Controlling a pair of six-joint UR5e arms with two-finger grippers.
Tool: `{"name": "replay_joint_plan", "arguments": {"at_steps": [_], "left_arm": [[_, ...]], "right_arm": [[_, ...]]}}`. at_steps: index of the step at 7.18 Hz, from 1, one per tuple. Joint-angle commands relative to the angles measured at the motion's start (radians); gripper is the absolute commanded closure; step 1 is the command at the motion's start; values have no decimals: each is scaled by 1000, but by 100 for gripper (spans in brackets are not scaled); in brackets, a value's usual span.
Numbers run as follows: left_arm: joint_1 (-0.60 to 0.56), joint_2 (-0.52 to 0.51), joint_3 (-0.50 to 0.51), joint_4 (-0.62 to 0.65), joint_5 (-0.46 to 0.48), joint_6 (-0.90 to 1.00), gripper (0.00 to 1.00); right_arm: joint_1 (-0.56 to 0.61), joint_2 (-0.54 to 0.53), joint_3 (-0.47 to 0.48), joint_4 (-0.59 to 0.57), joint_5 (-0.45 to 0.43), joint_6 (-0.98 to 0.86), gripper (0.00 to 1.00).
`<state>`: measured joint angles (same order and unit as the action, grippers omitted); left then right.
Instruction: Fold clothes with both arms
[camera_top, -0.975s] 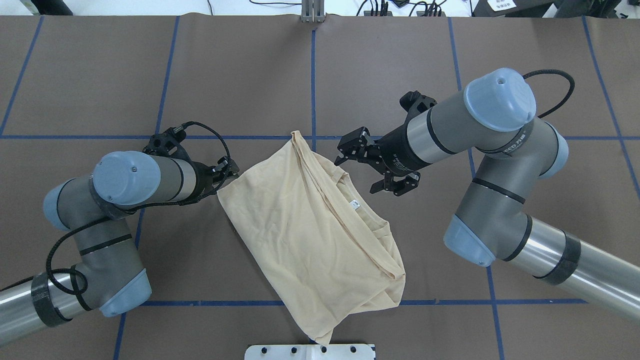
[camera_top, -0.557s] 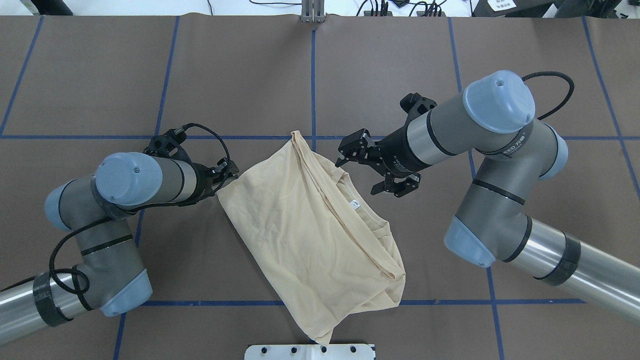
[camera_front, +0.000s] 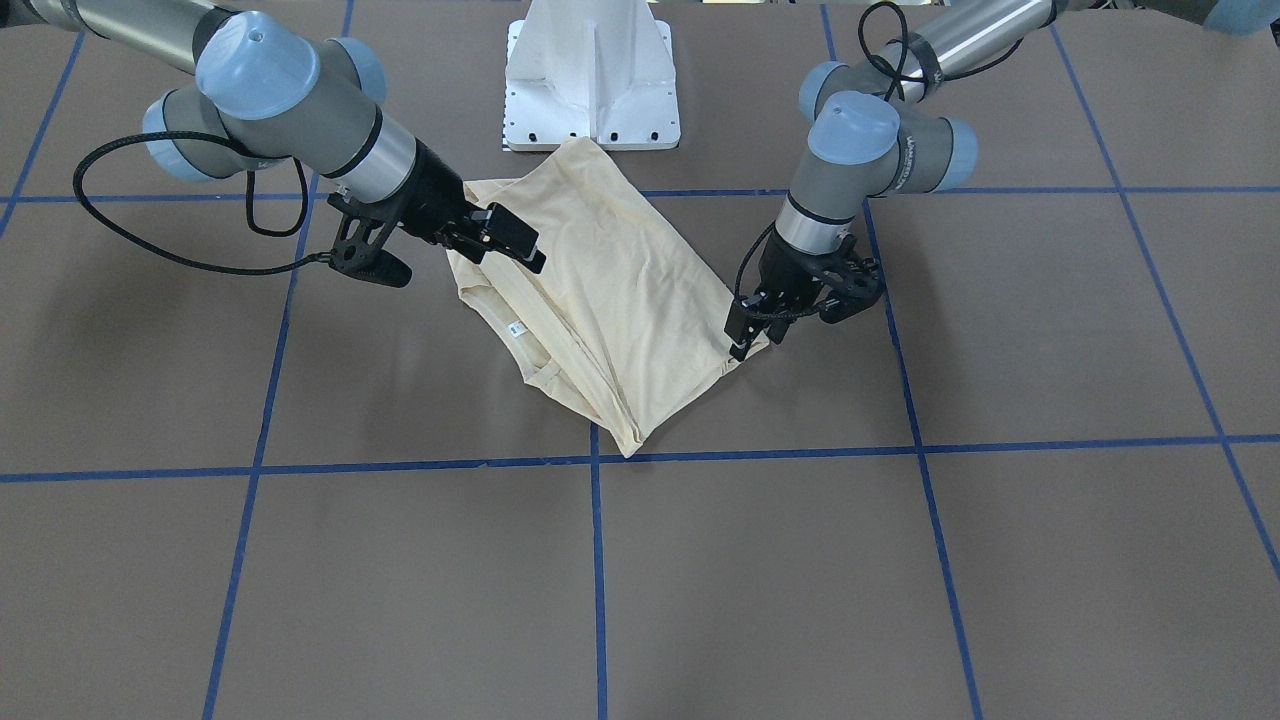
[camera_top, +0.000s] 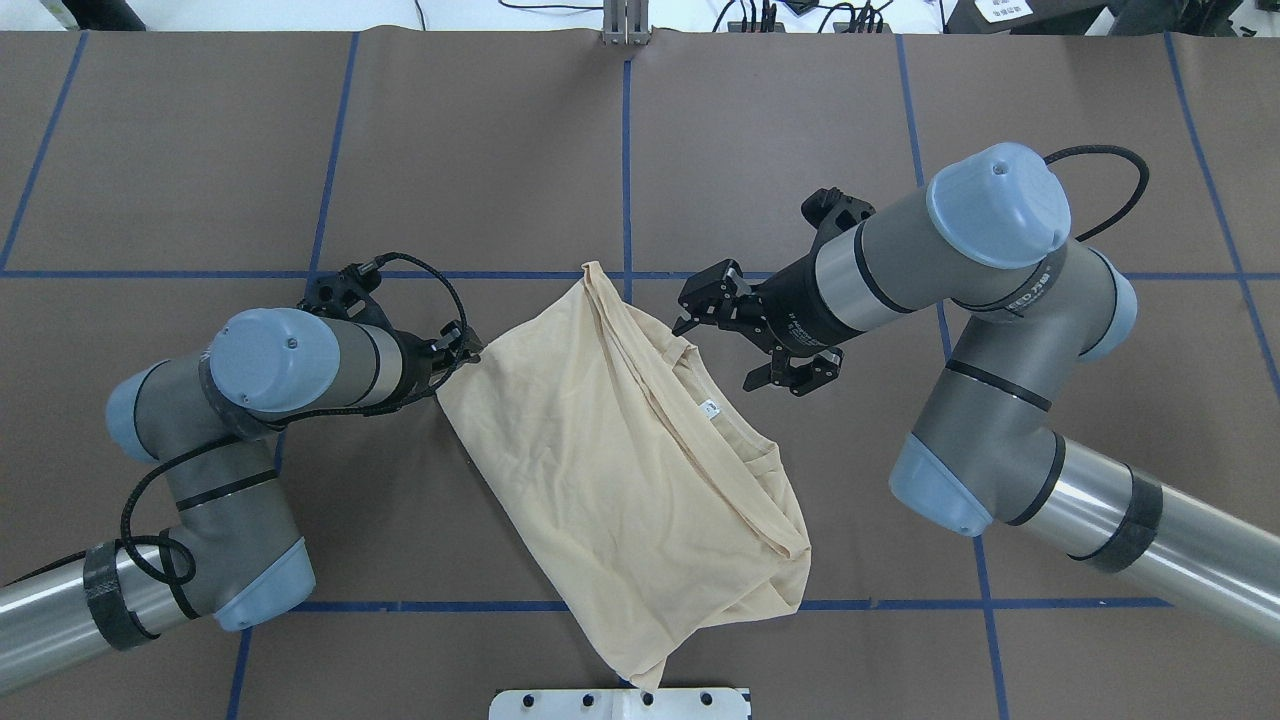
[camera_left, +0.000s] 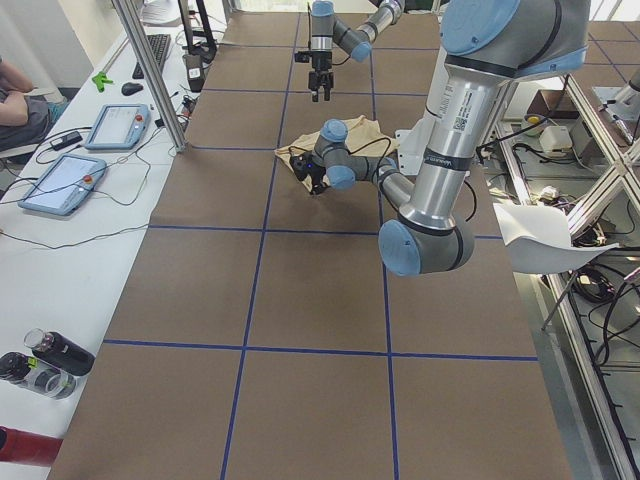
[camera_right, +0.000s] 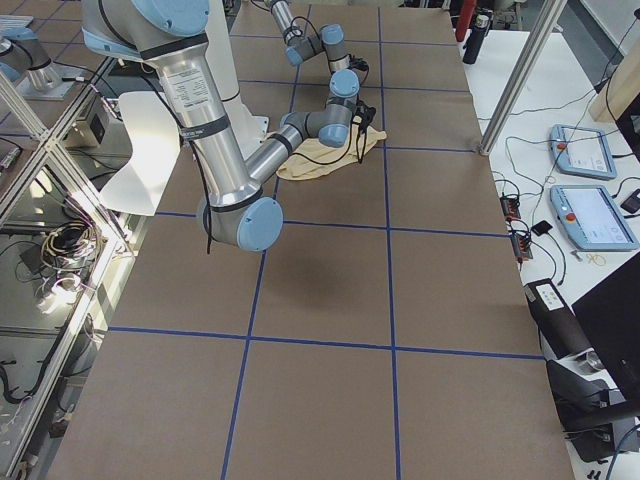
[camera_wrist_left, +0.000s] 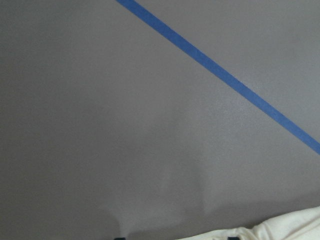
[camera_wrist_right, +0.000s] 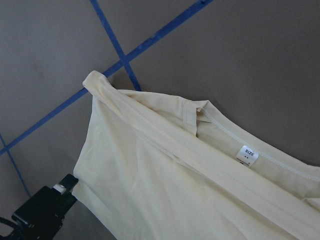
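Observation:
The clothes are one cream shirt (camera_top: 620, 460), folded and lying slantwise mid-table, its white neck label (camera_top: 710, 408) facing up. My left gripper (camera_top: 462, 352) is part open at the shirt's left corner, not holding it; from across the table this left gripper (camera_front: 745, 335) has its fingers apart at the shirt (camera_front: 610, 300). My right gripper (camera_top: 745, 342) hovers open over the collar edge, fingers spread wide, holding nothing. The right wrist view looks down on the SIZE label (camera_wrist_right: 247, 155). Only a sliver of shirt (camera_wrist_left: 280, 231) shows in the left wrist view.
The white pedestal base (camera_top: 620, 703) stands just behind the shirt's near end. Blue tape lines (camera_top: 627, 180) grid the brown table. Touch panels (camera_left: 65, 180) and bottles (camera_left: 45, 360) lie on the side bench, where a person (camera_left: 15, 95) sits.
The left arm has come down slightly, and the shirt's left corner lies flat at its fingers. The right gripper has hardly moved and stays open.

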<state>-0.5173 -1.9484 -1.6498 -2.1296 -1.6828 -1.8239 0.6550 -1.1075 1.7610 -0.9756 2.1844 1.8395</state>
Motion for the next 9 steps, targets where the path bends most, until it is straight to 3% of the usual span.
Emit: {"name": "replay_joint_plan", "arguments": {"at_steps": [1,3,4,6,7,9], "left_arm": [[0,0,2,0,0,0,26],[0,-1,2,0,-2,0,33],[0,-1,2,0,-3,0,45],[0,-1,-5,0,-8,0,87],[-3,0,-11,2,-9,0,100],[-9,-1,-13,2,-9,0,100]], "right_arm": [[0,0,0,0,0,0,0],[0,0,0,0,0,1,0],[2,-2,0,0,0,1,0],[2,-3,-2,0,0,0,0],[2,-3,-2,0,0,1,0],[6,-5,0,0,0,0,0]]}}
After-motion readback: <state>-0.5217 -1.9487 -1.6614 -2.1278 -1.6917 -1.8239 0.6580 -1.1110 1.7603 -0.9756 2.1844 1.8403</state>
